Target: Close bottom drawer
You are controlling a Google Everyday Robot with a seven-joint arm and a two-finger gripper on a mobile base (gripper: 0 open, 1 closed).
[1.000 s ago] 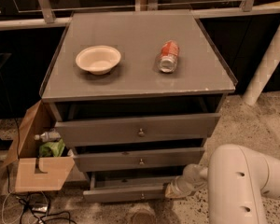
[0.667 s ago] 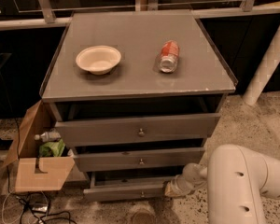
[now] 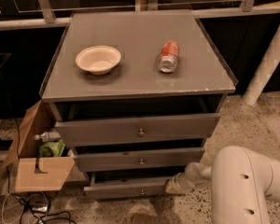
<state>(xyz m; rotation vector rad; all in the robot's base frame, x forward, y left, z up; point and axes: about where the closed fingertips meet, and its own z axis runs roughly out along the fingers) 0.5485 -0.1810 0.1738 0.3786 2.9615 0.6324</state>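
At the right end of the bottom drawer (image 3: 126,189), which stands partly pulled out, sits the gripper (image 3: 173,186); its grip state cannot be told.

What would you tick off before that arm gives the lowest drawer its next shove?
1. Is the bottom drawer open? Ok: it sticks out of the cabinet.
2. Is the gripper at the drawer? Ok: at the right end of its front; contact cannot tell.
3. Push centred? Not ok: far right of the knob.
4. Drawer inside free of jams? Cannot tell: too dark.
5. Is the cardboard box out of the way? Ok: left of the cabinet.
6. Are the bowl and can safe? Ok: back from the top's edges.
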